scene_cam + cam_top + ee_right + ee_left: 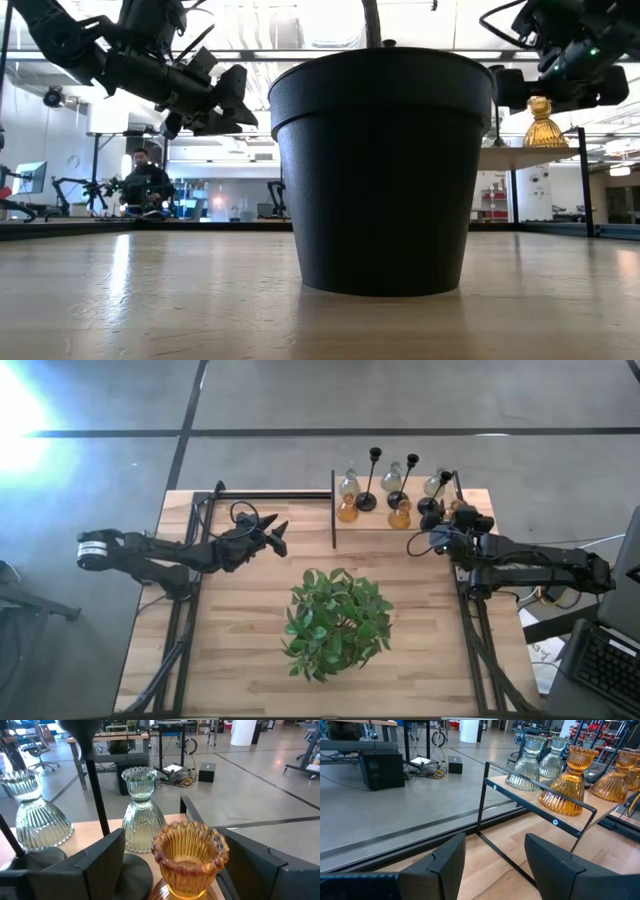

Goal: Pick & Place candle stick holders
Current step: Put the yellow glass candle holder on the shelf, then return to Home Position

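No readable text, labels, brands, numbers or signs, none on the arms, none on the holders, none on the plant pot, none on the worktop, background room gear too indistinct to read

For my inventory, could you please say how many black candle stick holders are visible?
3 black holders on the shelf: left, middle, and one beside the right gripper.
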